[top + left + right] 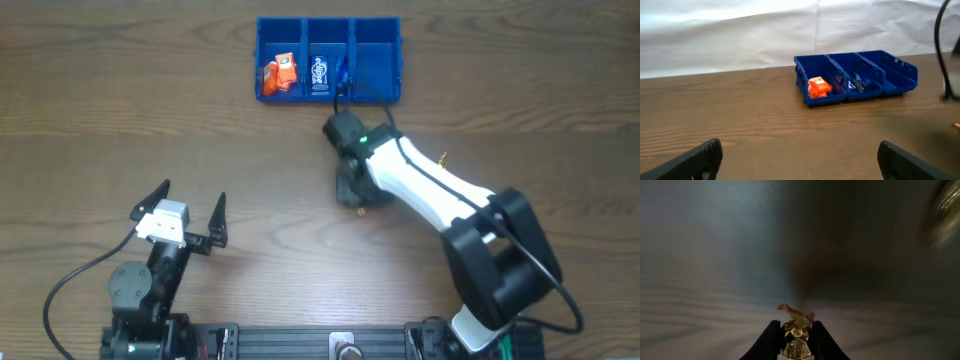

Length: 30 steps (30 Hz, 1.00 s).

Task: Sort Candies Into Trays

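Gold candy (796, 341) in right fingers (768, 342), left fingers (697, 160) spread

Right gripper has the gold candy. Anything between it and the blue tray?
Nothing visible. The right gripper is shut on the gold candy short of the tray; no object lies on the table between them. Its right compartment looks empty.

qty: blue tray (380, 22) x1, 3 compts. orange candy (279, 76) x2 (approx, overlapping). blue candy (320, 74) x1. gold candy (796, 339) x2.
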### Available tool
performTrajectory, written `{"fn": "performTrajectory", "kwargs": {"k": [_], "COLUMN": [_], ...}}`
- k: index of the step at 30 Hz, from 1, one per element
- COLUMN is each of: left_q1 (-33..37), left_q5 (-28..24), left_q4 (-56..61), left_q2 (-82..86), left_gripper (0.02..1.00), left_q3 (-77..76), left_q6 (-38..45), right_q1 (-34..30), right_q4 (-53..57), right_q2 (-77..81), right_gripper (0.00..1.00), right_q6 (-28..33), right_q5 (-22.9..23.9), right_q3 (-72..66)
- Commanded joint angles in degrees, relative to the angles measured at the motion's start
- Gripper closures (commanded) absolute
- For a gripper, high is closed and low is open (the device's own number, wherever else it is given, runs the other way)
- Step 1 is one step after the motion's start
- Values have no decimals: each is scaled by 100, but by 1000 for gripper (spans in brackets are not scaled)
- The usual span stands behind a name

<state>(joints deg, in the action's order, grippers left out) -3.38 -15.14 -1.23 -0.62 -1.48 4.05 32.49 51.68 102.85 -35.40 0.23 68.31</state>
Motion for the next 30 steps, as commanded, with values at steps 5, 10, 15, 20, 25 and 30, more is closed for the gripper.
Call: {"fn": "performTrajectory", "kwargs": {"k": [5,10,15,20,25,30], "left_q1": [37,37,37,37,37,37], "left_q5": [-98,-98,-98,-98,-98,-98], "left_q4": [-170,-170,-170,-170,-170,-170], "left_q2": [39,39,39,39,39,39], "left_gripper": [20,20,20,20,20,18], "left_q3": [120,120,120,120,120,120], "left_q6": [-63,-63,-63,-63,-63,-63], "right_q1": [-822,-1025,-1091,-1143,-1180,-1204], "right_q4": [13,-1200,-2291,-2660,-2721,-2747], "right_q2": [-81,262,929,1475,1624,1624], "right_gripper": [884,827,816,814,816,803], "right_q6": [723,1416,1600,1598,1602,1620], "right_q5": [1193,1670,1744,1773,1784,1821], "right_q3": [2420,2826,2826,2826,2826,2826]}}
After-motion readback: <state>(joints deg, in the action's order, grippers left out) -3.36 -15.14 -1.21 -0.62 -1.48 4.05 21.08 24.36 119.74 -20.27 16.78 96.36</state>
